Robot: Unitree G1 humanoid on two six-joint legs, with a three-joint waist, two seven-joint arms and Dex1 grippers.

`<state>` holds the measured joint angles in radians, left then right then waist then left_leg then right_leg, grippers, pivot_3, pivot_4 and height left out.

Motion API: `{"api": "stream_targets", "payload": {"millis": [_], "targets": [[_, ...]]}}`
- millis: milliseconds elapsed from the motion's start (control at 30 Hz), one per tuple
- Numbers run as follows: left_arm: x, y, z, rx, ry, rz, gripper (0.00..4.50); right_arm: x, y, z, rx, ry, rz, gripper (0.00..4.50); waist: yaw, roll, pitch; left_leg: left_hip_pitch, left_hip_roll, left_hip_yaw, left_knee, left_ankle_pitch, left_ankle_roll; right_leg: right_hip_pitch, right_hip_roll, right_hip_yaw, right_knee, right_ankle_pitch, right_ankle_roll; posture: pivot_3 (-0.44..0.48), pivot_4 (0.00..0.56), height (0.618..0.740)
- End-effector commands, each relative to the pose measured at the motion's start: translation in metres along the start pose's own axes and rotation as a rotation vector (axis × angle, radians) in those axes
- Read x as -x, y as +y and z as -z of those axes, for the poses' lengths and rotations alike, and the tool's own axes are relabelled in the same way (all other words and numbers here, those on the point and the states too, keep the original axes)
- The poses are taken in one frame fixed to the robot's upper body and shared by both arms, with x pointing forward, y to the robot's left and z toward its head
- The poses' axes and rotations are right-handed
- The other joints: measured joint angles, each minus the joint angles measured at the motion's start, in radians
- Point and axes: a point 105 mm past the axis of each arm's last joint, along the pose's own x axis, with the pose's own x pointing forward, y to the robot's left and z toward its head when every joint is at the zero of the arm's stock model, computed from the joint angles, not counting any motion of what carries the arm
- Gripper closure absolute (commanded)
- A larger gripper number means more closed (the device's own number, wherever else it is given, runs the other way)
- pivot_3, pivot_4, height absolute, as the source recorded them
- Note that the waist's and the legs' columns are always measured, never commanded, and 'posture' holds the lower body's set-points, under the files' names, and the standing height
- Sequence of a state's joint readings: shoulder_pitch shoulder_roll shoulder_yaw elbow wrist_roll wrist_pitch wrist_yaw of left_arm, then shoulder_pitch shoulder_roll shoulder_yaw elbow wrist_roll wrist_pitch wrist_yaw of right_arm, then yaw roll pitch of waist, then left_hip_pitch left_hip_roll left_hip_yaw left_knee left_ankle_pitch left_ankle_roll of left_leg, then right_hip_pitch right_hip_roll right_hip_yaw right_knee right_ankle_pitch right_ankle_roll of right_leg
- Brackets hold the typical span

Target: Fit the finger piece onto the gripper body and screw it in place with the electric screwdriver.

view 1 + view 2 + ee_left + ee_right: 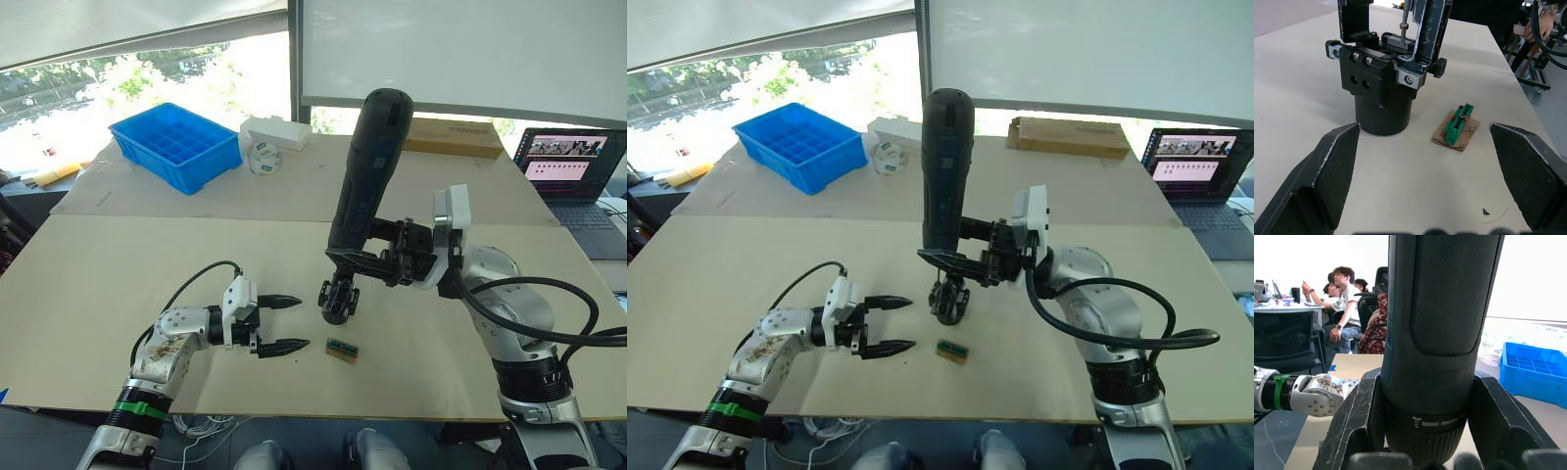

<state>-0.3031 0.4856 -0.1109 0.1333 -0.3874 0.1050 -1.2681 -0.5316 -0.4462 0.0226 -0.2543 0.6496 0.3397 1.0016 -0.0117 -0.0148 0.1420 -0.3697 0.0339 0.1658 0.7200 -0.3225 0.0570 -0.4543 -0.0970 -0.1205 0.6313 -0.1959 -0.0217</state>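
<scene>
Screwdriver [367, 176] is clamped upright in the right gripper [377, 257], bit over the gripper body [1382, 78] right below. If it tilts, the bit skips off. Left gripper [282, 324] waits beside, wide open, empty.

One electric screwdriver [367, 166], one gripper body [1382, 78], one green-and-tan block [342, 350], one blue tray [178, 145], one laptop [573, 176], one cardboard box [1068, 136]; perhaps three people [1342, 289].

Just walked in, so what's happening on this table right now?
The right gripper holds the electric screwdriver upright, its bit down at the top of the gripper body standing on the table. The left gripper waits open beside it. A small green-and-tan block lies nearby.
</scene>
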Motion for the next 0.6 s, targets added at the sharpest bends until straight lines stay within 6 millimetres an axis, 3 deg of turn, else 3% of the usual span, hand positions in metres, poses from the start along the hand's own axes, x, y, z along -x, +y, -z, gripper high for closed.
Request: {"api": "stream_targets", "payload": {"millis": [33, 600], "targets": [[-0.002, -0.002, -0.007, -0.04, -0.014, 0.011, 0.0, 0.001, 0.002, -0.014, 0.042, -0.036, -0.015, 2.56, 0.0, 0.0, 0.0, 0.0, 0.0, 0.0, 0.0, 0.0, 0.0, 0.0, 0.0, 0.0, 0.0, 0.0, 0.0, 0.0, 0.15, 0.74], [-0.004, -0.003, -0.009, -0.04, -0.014, 0.02, 0.0, 0.005, -0.001, -0.003, 0.047, -0.009, 0.007, 2.56, 0.0, 0.0, 0.0, 0.0, 0.0, 0.0, 0.0, 0.0, 0.0, 0.0, 0.0, 0.0, 0.0, 0.0, 0.0, 0.0, 0.15, 0.74]]}}
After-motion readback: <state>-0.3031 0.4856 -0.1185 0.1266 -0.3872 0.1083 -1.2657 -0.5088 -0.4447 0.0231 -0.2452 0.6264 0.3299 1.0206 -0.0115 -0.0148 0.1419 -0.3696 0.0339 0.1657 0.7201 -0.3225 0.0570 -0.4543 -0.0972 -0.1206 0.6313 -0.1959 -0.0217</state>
